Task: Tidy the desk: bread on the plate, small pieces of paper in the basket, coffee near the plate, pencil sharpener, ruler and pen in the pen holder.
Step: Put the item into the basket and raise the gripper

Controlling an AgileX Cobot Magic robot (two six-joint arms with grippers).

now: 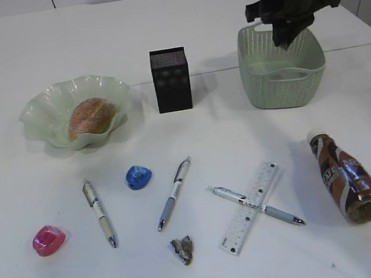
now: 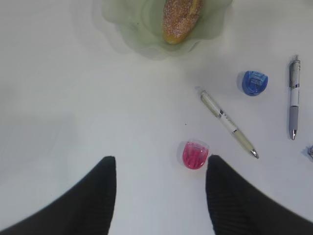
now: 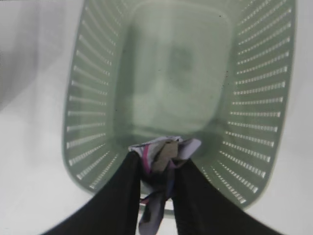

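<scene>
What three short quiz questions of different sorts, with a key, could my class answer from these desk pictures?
1. True or false: the bread lies on the plate.
2. What does the right gripper hold above the basket? A) a ruler B) crumpled paper C) a pen
3. Fill in: the coffee lies on its ____ on the desk.

Key: 1 true; 2 B; 3 side.
</scene>
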